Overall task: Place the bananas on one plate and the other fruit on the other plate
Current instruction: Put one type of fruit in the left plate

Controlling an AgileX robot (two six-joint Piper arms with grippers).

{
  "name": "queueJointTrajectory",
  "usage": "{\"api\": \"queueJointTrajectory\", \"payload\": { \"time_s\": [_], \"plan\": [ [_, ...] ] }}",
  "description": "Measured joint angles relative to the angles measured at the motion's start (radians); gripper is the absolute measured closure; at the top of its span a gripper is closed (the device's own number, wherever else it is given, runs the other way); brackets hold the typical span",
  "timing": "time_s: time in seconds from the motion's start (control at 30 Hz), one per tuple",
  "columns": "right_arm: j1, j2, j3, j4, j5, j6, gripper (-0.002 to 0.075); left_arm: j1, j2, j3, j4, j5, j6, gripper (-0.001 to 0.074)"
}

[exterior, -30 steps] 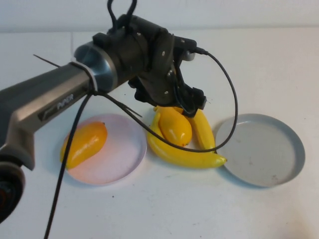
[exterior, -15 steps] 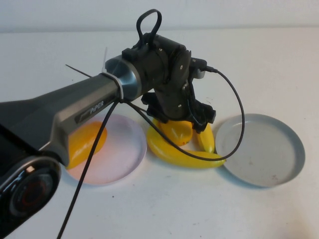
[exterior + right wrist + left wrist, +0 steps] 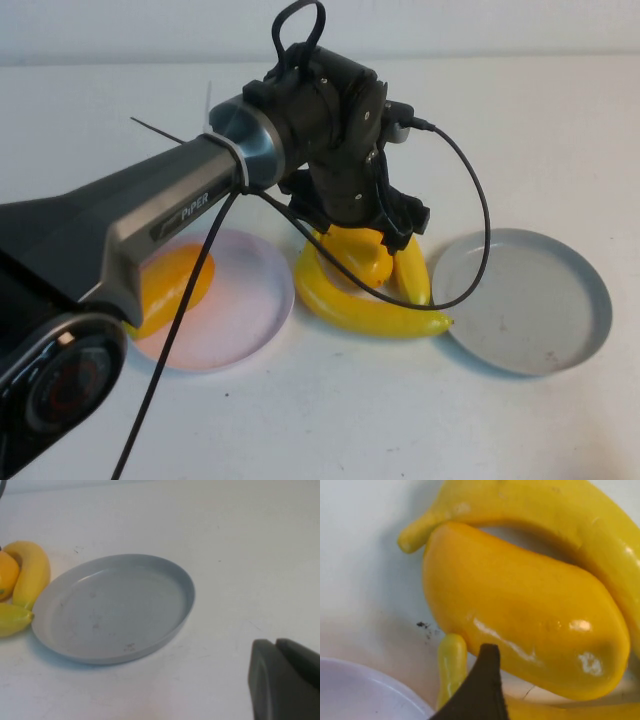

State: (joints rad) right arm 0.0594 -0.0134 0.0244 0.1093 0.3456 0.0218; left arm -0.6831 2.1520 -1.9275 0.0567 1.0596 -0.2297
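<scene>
The left arm reaches across the white table (image 3: 300, 420) from the near left, and its left gripper (image 3: 362, 240) hangs low over the heap of fruit lying between the two plates. Its jaws stand spread wide, right down at the mango (image 3: 362, 262) that lies between the bananas, one finger on either side; whether they touch it cannot be made out from above. In the left wrist view that mango (image 3: 520, 625) fills most of the picture, with one dark fingertip (image 3: 482, 690) just beside its flank and nothing clamped yet. The two bananas (image 3: 365, 312) lie on the table, not on any plate: one curves along the near side of the heap, the other (image 3: 412, 275) runs along the side nearer the grey plate (image 3: 560, 340). The grey plate sits on the right, just beside the banana tips. The pink plate (image 3: 245, 320) sits on the left, partly hidden by the arm, and the second mango (image 3: 170, 285) lies in it toward its left side. The right gripper (image 3: 285, 680) stays out of the high view; its own camera shows it clenched, holding nothing, hovering beyond the grey plate (image 3: 115, 610) on the side away from the bananas (image 3: 30, 575).
</scene>
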Motion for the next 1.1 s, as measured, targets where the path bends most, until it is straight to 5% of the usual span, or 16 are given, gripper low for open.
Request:
{"api": "queueJointTrajectory", "payload": {
  "time_s": [0.8, 1.1],
  "plan": [
    [0.0, 0.0, 0.0, 0.0, 0.0, 0.0, 0.0743, 0.0, 0.092, -0.004, -0.007, -0.004, 0.02, 0.0066],
    [0.0, 0.0, 0.0, 0.002, 0.0, 0.0, 0.0743, 0.0, 0.094, -0.004, -0.007, 0.016, 0.193, 0.0066]
  ]
}}
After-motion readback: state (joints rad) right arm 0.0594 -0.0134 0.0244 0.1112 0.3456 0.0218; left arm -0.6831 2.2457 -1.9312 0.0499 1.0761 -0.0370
